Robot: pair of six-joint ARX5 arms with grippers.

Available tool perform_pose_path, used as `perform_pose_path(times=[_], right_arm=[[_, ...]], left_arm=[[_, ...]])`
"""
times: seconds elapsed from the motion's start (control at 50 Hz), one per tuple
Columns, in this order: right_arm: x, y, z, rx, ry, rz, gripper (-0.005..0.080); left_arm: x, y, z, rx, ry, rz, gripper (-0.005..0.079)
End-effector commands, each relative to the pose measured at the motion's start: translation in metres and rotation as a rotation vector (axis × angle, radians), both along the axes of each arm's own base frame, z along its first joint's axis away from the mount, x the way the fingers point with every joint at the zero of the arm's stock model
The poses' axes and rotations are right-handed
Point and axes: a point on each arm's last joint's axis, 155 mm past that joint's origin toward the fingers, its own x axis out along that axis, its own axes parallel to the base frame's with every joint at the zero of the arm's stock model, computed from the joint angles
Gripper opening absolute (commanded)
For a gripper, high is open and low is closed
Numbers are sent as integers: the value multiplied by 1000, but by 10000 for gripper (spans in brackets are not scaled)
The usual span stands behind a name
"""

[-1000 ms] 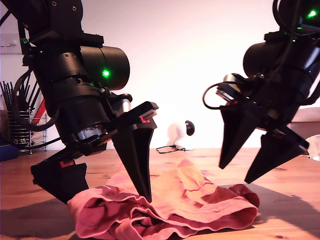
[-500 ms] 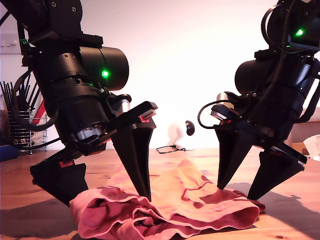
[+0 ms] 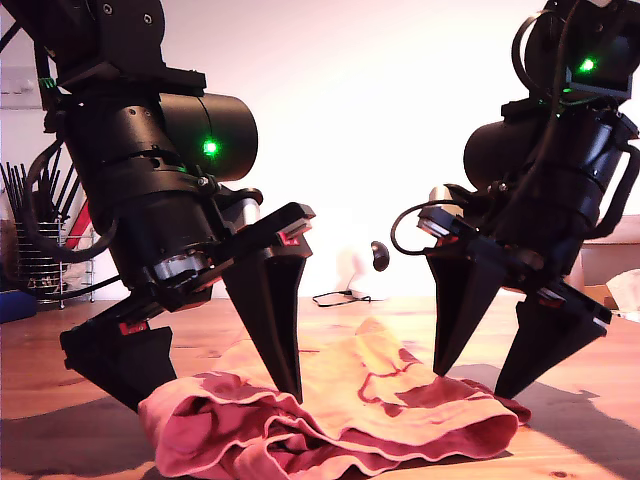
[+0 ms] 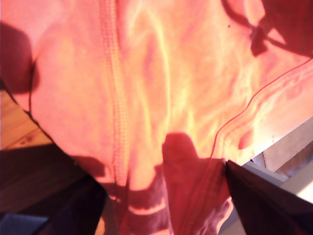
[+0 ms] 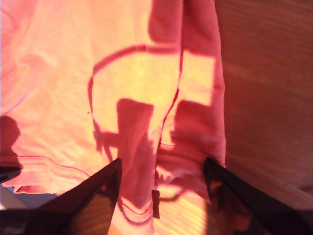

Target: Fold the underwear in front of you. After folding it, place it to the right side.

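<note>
**Both grippers down on the underwear**

Crumpled coral-orange soft cotton underwear [image 3: 340,420] lies on the brown wooden table [image 3: 580,440], centre of the exterior view, w/ thin dark seam lines. My first gripper [image 4: 164,196] has jaws spread, fabric bunched between the tips; can't tell which arm it is in the exterior view. My second gripper [image 5: 161,171] also spread, straddling the cloth's edge next to bare wood.

Wooden table [image 3: 590,440] under rumpled coral underwear [image 3: 340,420], perhaps a distant cable [image 3: 340,297].
</note>
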Motion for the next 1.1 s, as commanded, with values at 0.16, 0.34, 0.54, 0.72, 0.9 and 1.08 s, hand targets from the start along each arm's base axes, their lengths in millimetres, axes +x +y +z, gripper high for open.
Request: perform_pose_path(times=[0.16, 0.34, 0.54, 0.72, 0.9, 1.08], right_arm=[[1, 6, 1, 12, 11, 17, 489], [9, 8, 7, 18, -16, 19, 489], [17, 5, 13, 8, -31, 13, 489], [19, -11, 7, -68, -38, 3, 489], [19, -13, 5, -85, -40, 4, 489], [13, -15, -2, -97, -6, 11, 489]], left_arm=[[-10, 7, -19, 45, 48, -6, 679], [-10, 7, -19, 45, 47, -6, 679], [-10, 7, -19, 45, 47, -6, 679], [-10, 7, -19, 45, 47, -6, 679], [-10, 7, -19, 45, 48, -6, 679], [-10, 7, -19, 45, 48, -6, 679]])
